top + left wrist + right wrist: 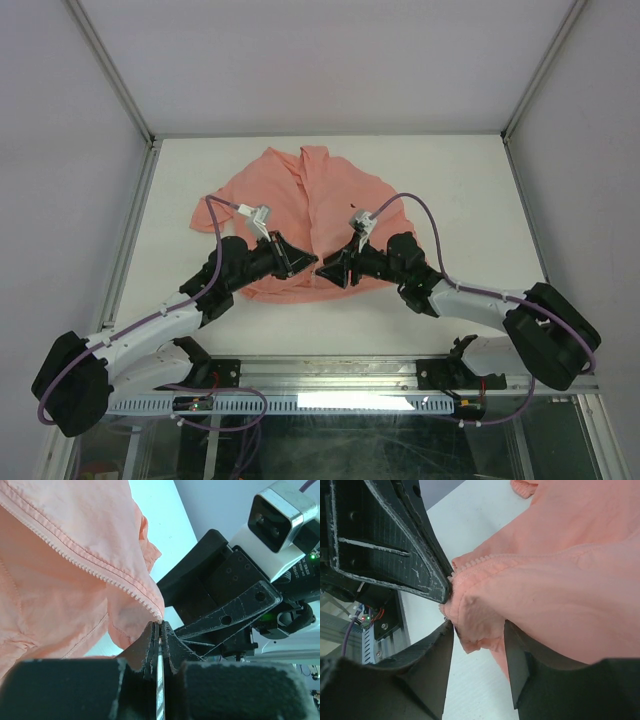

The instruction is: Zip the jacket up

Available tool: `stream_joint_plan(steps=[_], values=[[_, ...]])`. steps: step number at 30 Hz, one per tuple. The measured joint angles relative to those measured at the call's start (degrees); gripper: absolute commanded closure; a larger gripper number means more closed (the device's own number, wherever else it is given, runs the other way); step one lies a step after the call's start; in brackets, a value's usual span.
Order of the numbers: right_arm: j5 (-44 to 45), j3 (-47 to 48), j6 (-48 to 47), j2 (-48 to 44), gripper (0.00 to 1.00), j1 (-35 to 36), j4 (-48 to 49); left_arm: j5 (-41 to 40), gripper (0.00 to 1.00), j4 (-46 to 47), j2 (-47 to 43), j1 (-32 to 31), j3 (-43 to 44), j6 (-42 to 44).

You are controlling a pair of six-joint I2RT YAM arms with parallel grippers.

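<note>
left claw (159, 627) tight on toothed edge of wrinkled salmon jacket (60, 595)

Jacket (310, 215) lies flat mid-table (460, 200), collar at the far side, hem nearest the arm bases. Both grippers meet at the near hem, right at the front opening: left gripper (310, 262) on the right flap, pinching the bottom end of the zipper teeth (90, 567), right gripper (325, 267) just beside it, the same flap's hem corner between its 2 spread fingers.
</note>
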Motion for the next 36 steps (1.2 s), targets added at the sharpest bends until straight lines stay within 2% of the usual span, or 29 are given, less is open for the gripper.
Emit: stream_joint_plan(steps=[3, 8, 9, 12, 15, 19, 23, 27, 36], values=[[-1.40, 0.00, 0.02, 0.50, 0.66, -0.11, 1.11, 0.81, 1.00, 0.11, 0.42, 0.00, 0.00, 0.26], [-3.48, 0.00, 0.24, 1.05, 0.98, -0.15, 2.93, 1.09, 1.00, 0.09, 1.11, 0.00, 0.00, 0.42], [-3.87, 0.00, 0.52, 1.05, 1.00, -0.15, 3.26, 1.07, 0.99, 0.09, 1.11, 0.00, 0.00, 0.42], [-4.15, 0.00, 0.94, 1.05, 1.00, -0.17, 3.45, 0.94, 0.92, -0.24, 0.90, 0.00, 0.00, 0.46], [-4.20, 0.00, 1.66, 1.05, 1.00, -0.20, 3.80, 0.59, 0.72, -1.07, -0.09, 0.00, 0.00, 0.50], [-4.17, 0.00, 2.84, 0.98, 1.00, -0.26, 4.26, -0.11, 0.55, -1.70, -2.45, 0.00, -0.09, 0.35], [-4.02, -0.07, 3.93, 0.11, 1.00, -0.26, 4.57, -1.05, 0.49, -1.51, -5.57, 0.00, -2.19, -0.15], [-4.02, -0.11, 5.01, -0.72, 1.00, -0.35, 5.79, -1.01, 0.47, -1.42, -6.12, 0.00, -5.20, -0.96], [-4.07, -1.01, 6.16, -1.18, 1.00, -0.63, 6.86, 0.26, 0.50, 2.36, -3.34, 0.00, -8.59, -1.11]])
